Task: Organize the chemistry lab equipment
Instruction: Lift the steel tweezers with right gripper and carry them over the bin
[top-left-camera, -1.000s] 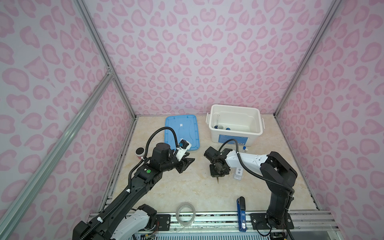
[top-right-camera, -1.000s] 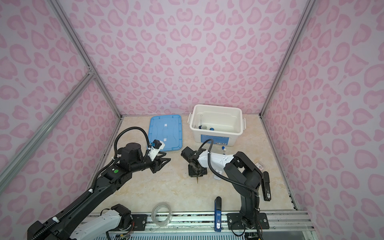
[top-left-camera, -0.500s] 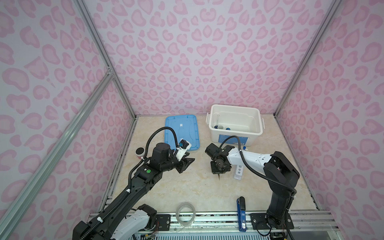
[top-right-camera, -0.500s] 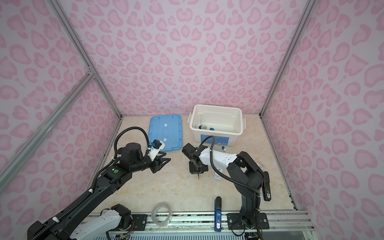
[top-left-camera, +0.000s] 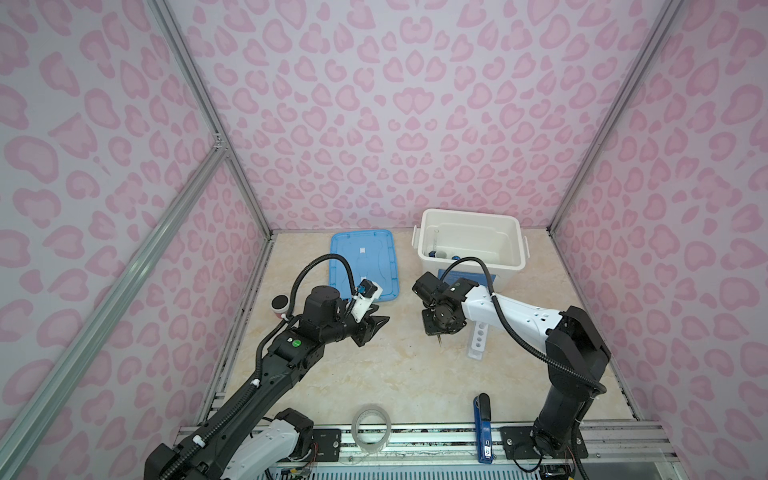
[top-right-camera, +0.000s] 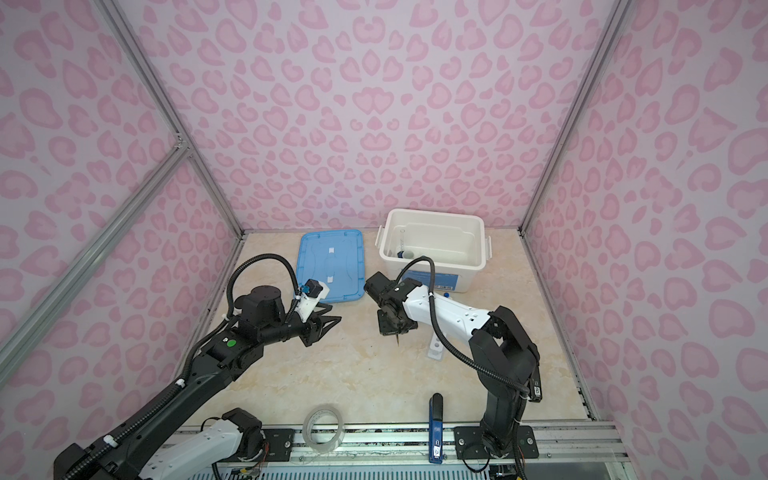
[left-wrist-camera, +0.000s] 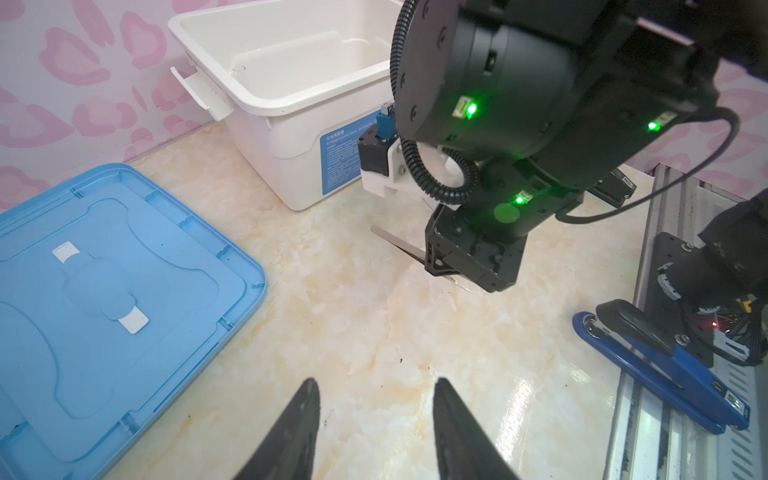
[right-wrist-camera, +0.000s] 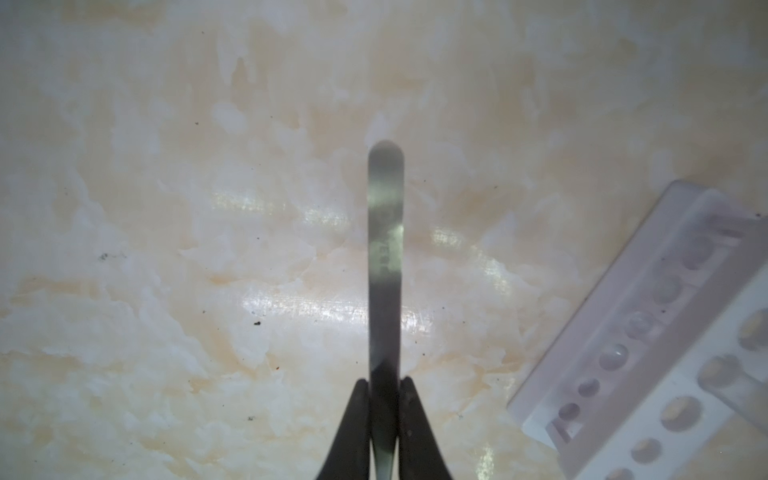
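My right gripper (right-wrist-camera: 385, 384) is shut on the metal tweezers (right-wrist-camera: 385, 257), which stick out past its fingertips over the marble table. In both top views the tweezers' tip (top-left-camera: 439, 341) (top-right-camera: 397, 340) shows just under the right gripper (top-left-camera: 438, 330), mid-table. The white rack (top-left-camera: 478, 340) (right-wrist-camera: 648, 345) lies on the table right beside that gripper. My left gripper (top-left-camera: 376, 324) (left-wrist-camera: 376, 386) hovers open and empty left of centre, facing the right one. A clear cylinder with a blue base (top-left-camera: 434, 245) stands inside the white bin (top-left-camera: 469, 266).
A blue lid (top-left-camera: 361, 262) lies flat at the back, left of the bin. A clear tape roll (top-left-camera: 371, 428) and a dark blue stapler (top-left-camera: 482, 428) sit at the front edge by the rail. A small round container (top-left-camera: 280, 302) stands by the left wall.
My right gripper, shut on the tweezers, has shifted slightly back toward the bin. The left arm has not moved.
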